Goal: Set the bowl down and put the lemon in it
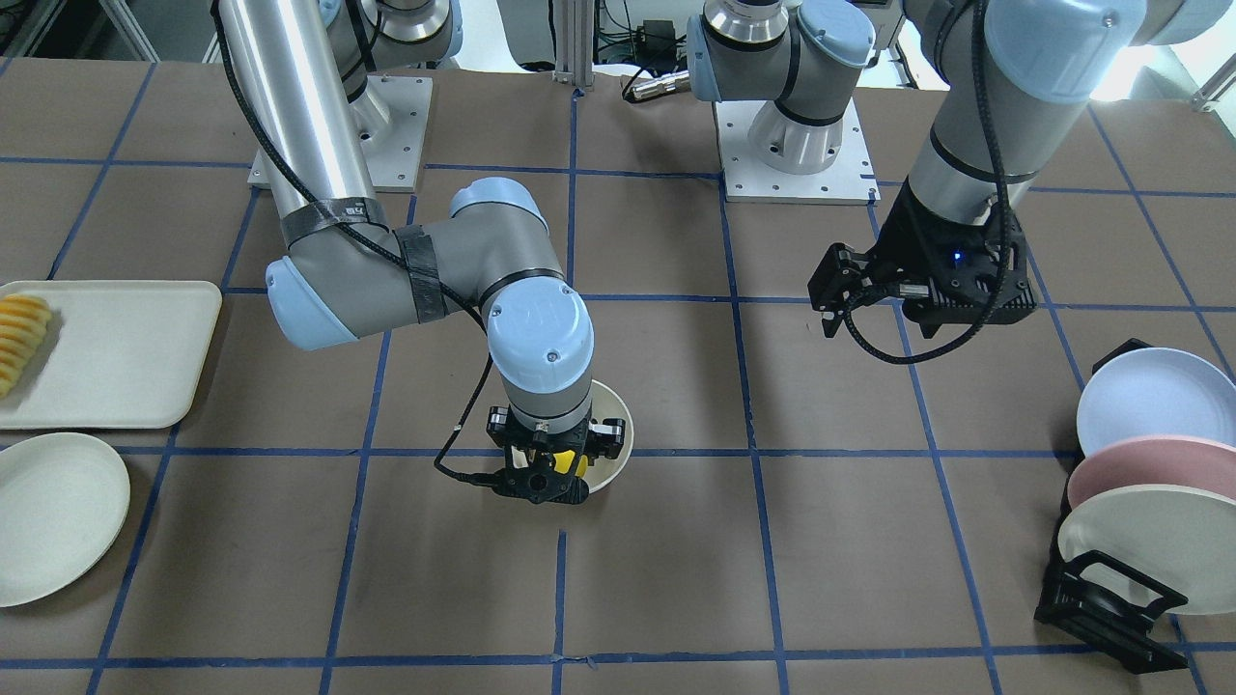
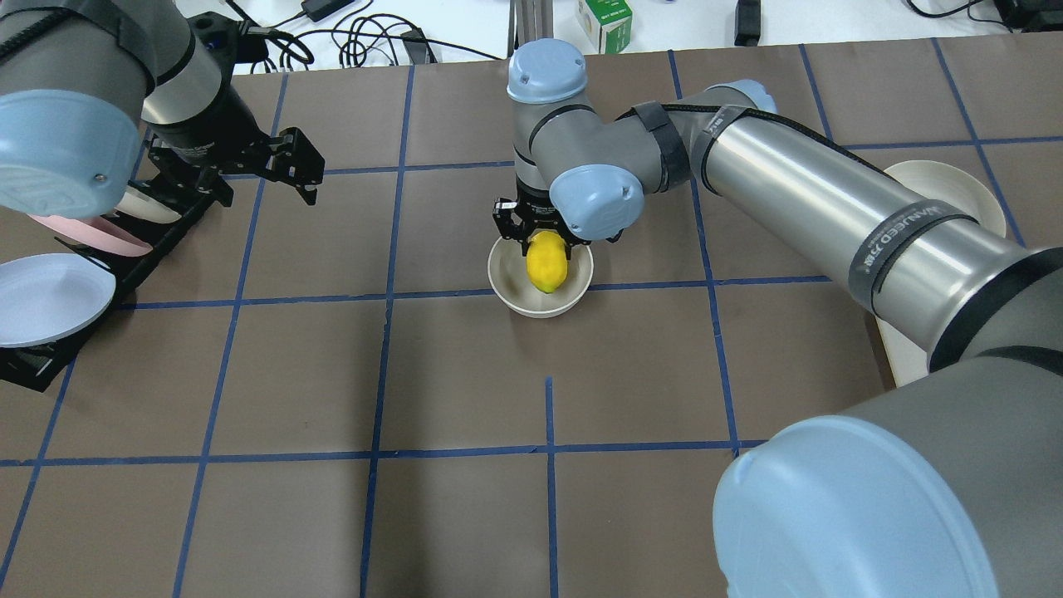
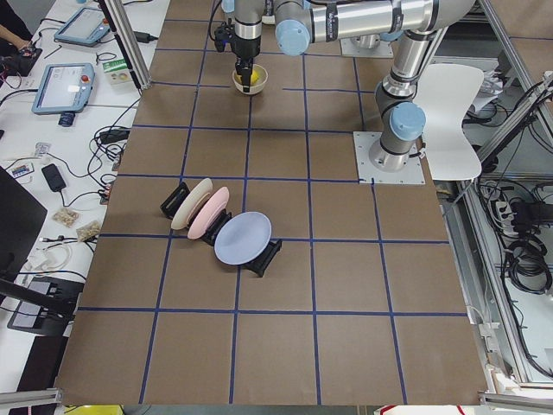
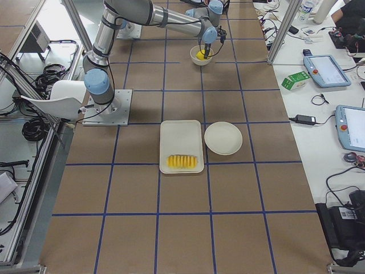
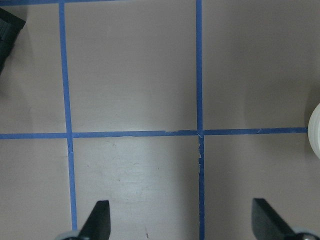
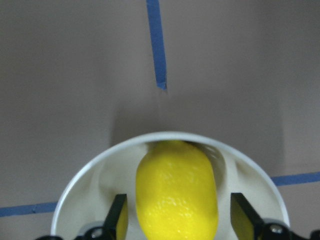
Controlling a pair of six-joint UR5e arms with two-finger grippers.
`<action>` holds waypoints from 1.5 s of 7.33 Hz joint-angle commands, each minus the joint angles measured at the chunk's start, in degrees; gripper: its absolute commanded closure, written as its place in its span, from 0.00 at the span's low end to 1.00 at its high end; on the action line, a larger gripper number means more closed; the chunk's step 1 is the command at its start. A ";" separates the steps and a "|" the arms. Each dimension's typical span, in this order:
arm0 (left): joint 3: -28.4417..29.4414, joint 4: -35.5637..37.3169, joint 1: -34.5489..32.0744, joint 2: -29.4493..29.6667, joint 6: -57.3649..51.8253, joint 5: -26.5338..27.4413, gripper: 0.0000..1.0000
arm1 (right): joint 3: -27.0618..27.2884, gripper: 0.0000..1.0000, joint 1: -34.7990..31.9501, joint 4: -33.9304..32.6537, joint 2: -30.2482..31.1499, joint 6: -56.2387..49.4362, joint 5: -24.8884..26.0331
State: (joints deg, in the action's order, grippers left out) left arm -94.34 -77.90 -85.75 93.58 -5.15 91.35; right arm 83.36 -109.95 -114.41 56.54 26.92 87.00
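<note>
The white bowl (image 2: 540, 311) stands upright on the table near the middle, also in the front view (image 1: 618, 425). The yellow lemon (image 2: 547, 261) lies inside it. My right gripper (image 2: 544, 246) points straight down over the bowl. In the right wrist view its fingers (image 6: 118, 220) stand on either side of the lemon (image 6: 176, 190) with a small gap on each side, so it is open. My left gripper (image 2: 303, 170) is open and empty, held above the table well away from the bowl; its fingertips (image 5: 100, 220) show over bare table.
A black rack of plates (image 1: 1149, 483) stands on the table on my left side. A white tray (image 1: 116, 352) with a ridged yellow-brown bread roll and a flat round plate (image 1: 53, 516) lie on my right side.
</note>
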 commanded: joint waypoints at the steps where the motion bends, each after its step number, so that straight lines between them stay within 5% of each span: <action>1: 0.12 0.12 -0.12 -0.33 -0.04 -0.03 0.00 | -0.74 0.00 0.00 0.42 0.50 0.06 0.18; 3: 0.12 0.12 -0.12 -0.50 0.05 -0.03 0.00 | -1.19 0.00 1.75 2.34 5.22 -0.64 2.27; 8: 0.12 0.12 -0.21 -0.68 0.05 -0.21 0.00 | 0.74 0.00 22.73 27.35 24.47 -22.48 3.53; 11: 0.12 0.12 -0.21 -0.68 -0.04 -0.21 0.00 | 2.49 0.00 24.00 32.41 31.96 -23.23 3.17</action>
State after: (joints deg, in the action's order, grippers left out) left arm -94.22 -77.78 -85.95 92.90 -5.14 91.15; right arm 84.53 -86.15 -83.29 85.90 3.82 90.33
